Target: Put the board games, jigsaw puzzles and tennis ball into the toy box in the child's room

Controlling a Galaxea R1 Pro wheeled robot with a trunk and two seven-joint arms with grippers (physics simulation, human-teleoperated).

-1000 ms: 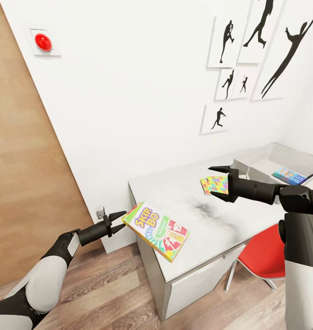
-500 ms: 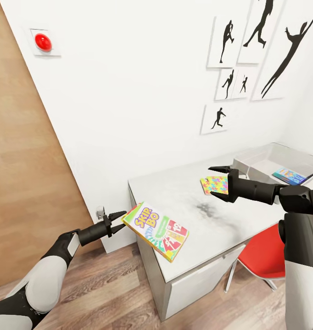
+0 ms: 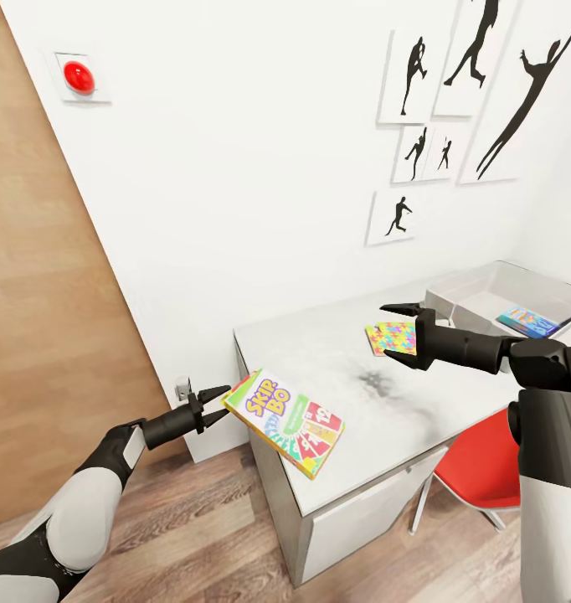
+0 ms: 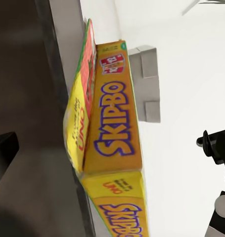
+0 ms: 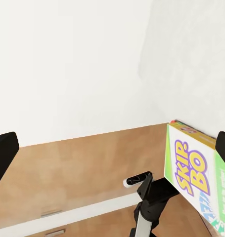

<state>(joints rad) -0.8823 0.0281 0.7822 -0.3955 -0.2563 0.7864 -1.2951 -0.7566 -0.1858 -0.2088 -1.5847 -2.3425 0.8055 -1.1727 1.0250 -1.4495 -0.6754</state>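
Observation:
A Skip-Bo board game box [image 3: 290, 419] lies flat on the near left corner of the grey table [image 3: 352, 368], partly over the edge. My left gripper [image 3: 215, 404] is open, and its tips reach the box's left corner. The left wrist view shows the box [image 4: 110, 128] close up, edge-on. A colourful jigsaw puzzle [image 3: 392, 337] lies mid-table. My right gripper [image 3: 401, 332] hovers over it with its fingers spread wide and nothing between them. The right wrist view looks past them to the Skip-Bo box [image 5: 191, 170] and the left gripper [image 5: 142, 183]. The clear toy box [image 3: 465, 295] at the table's right holds a blue flat box [image 3: 527, 321].
A white wall with black silhouette pictures [image 3: 453, 92] backs the table. A red chair [image 3: 482, 469] is tucked under its right side. A wooden door [image 3: 43, 293] and a red wall button [image 3: 79, 78] are at the left. Wood floor [image 3: 202, 536] lies before the table.

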